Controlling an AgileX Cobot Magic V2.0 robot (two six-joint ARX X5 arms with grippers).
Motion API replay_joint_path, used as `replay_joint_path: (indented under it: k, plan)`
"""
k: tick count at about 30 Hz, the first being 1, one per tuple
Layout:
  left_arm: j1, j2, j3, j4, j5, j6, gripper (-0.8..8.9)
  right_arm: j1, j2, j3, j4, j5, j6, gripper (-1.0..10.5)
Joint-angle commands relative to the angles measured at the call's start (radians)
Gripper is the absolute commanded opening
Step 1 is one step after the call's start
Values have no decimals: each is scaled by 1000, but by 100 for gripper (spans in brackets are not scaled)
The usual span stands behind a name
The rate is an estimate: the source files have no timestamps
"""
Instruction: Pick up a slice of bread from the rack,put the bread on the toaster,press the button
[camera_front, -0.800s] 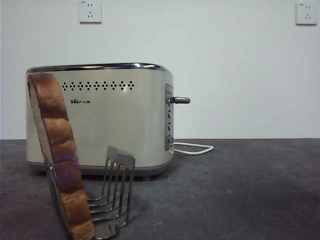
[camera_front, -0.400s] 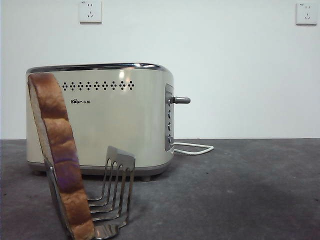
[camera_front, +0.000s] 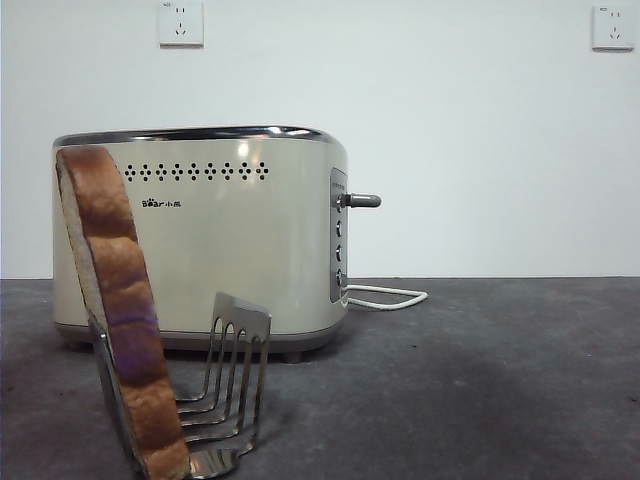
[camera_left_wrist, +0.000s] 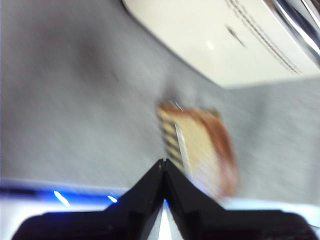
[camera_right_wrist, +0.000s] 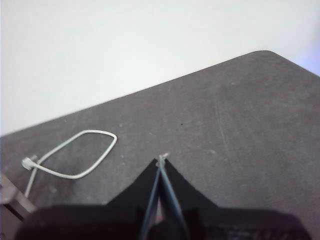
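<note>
So far nothing of the task looks done to me. Nearest the front edge of the table, toward its left corner, the slice of bread stands upright in the rack, leaning a little, crust edge toward me. My left gripper hangs above it with both jaws pressed together and nothing between them; its view is blurred, but I can make out the bread and the prongs beneath. Just behind the rack sits the toaster, its top free of bread as far as I can see from this low angle, with the button sticking out of the narrow panel on its right end, high in its travel by my reckoning. The white cord loops out toward the back edge. My right gripper waits over the bare right side of the table, jaws likewise pressed together and holding nothing. All three steps remain: the pick, the placing, the press.
</note>
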Motion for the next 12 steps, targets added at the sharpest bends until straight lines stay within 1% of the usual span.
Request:
replay_joint_path:
  k: [1,3,4,6,8,10,11,12]
  plan:
    - [-22,16,11,-8,23,-151,10,0,48,27,5,2,-50,-7]
    - [-40,33,21,-11,23,-178,12,0,78,43,2,2,-61,-7]
    - [-52,46,29,-19,23,-187,44,0,90,52,-5,2,-61,-7]
    - [-78,75,43,-29,23,-200,146,0,111,69,-18,2,-61,-7]
    - [-109,111,61,-27,23,-205,278,0,126,84,-28,2,-61,-7]
    - [-139,148,80,-26,23,-206,380,0,135,91,-33,2,-61,-7]
    - [-156,169,92,-25,22,-206,413,0,136,92,-33,2,-61,-7]
    - [-171,187,104,-24,21,-206,420,0,137,92,-33,2,-62,-7]
